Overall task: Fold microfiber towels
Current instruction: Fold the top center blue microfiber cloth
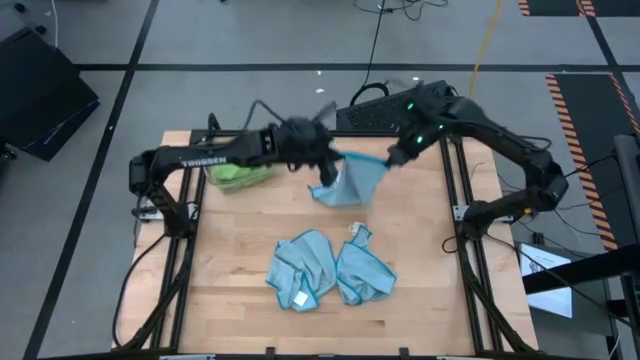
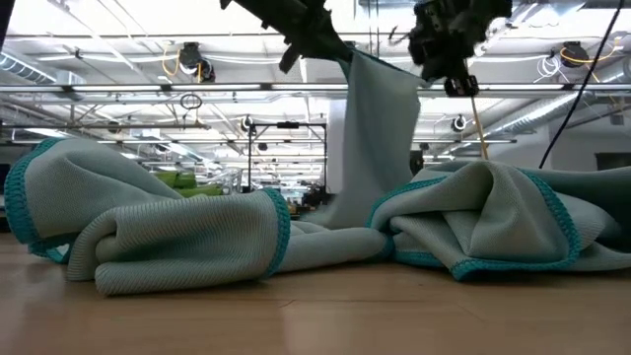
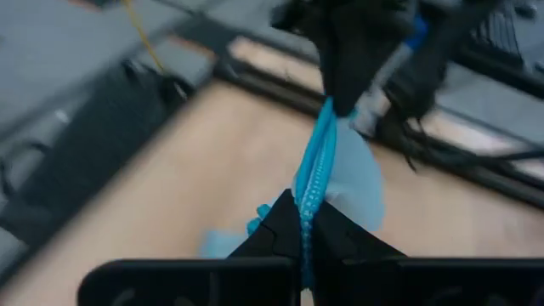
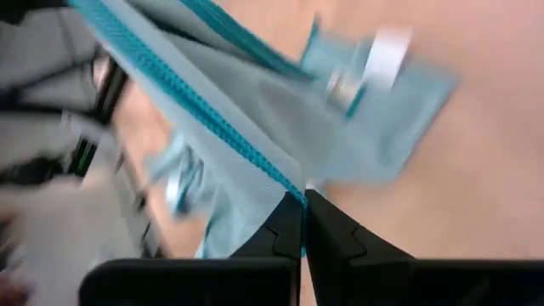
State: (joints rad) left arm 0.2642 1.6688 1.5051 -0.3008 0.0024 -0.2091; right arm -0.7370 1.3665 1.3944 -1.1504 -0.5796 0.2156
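Note:
A light blue towel (image 1: 350, 180) hangs between my two grippers above the far middle of the table. My left gripper (image 1: 330, 160) is shut on its left top corner, my right gripper (image 1: 392, 160) on its right top corner. Its lower end (image 1: 330, 195) touches the table. Two more light blue towels (image 1: 300, 265) (image 1: 365, 270) lie crumpled on the table nearer the front, one with a white tag (image 1: 300, 298). Lime green cloth (image 1: 238, 175) lies at the far left, beside my left arm. My left gripper pinches the towel's stitched top edge (image 3: 310, 191) between its two fingers, at the left corner. The edge runs taut from it to my right gripper (image 3: 340, 106). My right gripper pinches the stitched edge (image 4: 293, 191) at the right corner between its two fingertips. The cloth hangs below both grippers.
The wooden table (image 1: 230, 300) has dark frame rails along its left and right sides (image 1: 185, 260) (image 1: 470, 280). A black box (image 1: 375, 115) stands at the far edge behind the grippers. Bare wood shows at the near left.

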